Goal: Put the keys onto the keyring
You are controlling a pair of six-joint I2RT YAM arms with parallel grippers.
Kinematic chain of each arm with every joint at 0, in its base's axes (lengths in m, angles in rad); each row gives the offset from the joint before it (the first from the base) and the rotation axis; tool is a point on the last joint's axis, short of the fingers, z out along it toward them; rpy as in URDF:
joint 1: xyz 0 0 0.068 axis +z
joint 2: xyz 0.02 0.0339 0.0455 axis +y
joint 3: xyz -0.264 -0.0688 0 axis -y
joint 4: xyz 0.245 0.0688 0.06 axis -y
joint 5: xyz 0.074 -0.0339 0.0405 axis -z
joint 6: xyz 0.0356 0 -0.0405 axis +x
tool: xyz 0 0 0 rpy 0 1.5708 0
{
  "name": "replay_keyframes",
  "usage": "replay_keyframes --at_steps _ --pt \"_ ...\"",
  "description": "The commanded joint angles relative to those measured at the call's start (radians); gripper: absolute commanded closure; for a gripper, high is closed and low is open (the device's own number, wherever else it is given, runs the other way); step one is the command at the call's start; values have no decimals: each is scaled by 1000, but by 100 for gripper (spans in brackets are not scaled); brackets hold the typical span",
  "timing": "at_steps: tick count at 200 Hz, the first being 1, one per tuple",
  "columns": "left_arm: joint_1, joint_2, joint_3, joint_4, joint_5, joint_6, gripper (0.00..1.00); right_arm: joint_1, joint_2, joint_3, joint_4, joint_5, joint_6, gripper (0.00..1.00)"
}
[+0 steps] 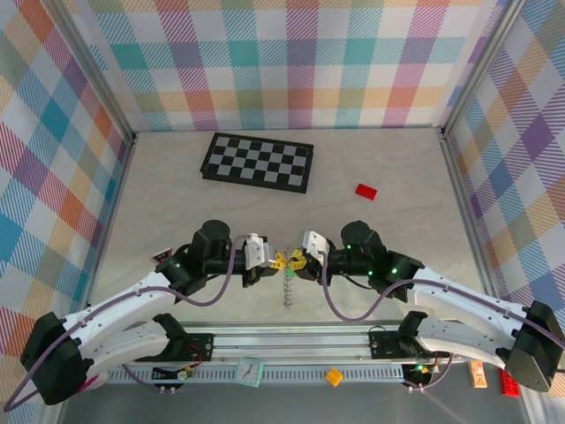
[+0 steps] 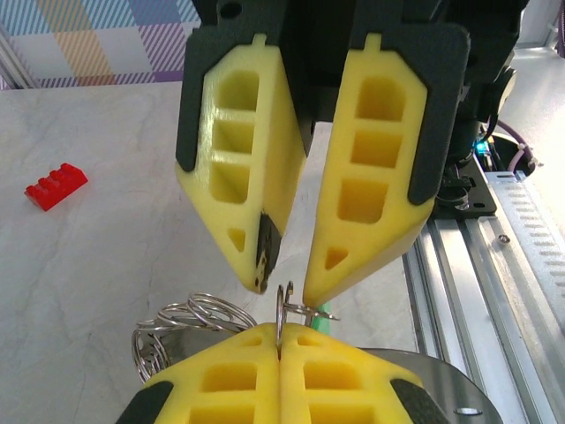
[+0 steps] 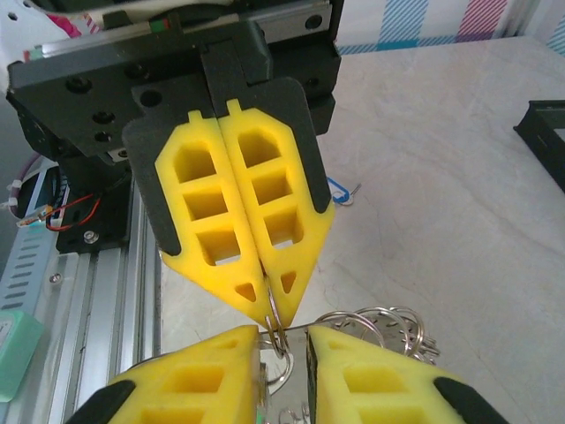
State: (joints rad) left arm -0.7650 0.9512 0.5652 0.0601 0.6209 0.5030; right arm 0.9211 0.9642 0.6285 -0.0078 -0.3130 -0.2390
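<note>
Between the parted right jaws, left jaws pinch the keyring (image 2: pixel 279 314).

From above, the ring (image 1: pixel 288 290) was a thin grey blur by the meeting fingertips, and whether keys hung on it was too small to tell. In the left wrist view, the left gripper (image 2: pixel 279 338), cut off by the bottom edge, hid the ring's lower coils. A green sliver (image 2: pixel 325 311) lay mostly behind the right gripper (image 2: pixel 284 290). In the right wrist view, the blue key (image 3: pixel 341 191) sat partly behind a finger, and the board (image 3: pixel 540 141) was cut by the right edge.
</note>
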Motion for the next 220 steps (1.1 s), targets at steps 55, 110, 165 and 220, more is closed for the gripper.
replay_keyframes --at_steps 55,110,165,220 --pt "-4 -18 -13 104 69 -8 100 -6 39 37 59 -60 19 85" --pt "-4 -14 -18 101 62 -15 100 -7 24 40 48 -57 -21 95" --pt "-5 -13 -6 65 -14 -31 73 -7 25 95 -112 -38 -118 100" --pt "-5 37 68 -77 -44 12 71 -7 101 233 -351 -1 -208 100"
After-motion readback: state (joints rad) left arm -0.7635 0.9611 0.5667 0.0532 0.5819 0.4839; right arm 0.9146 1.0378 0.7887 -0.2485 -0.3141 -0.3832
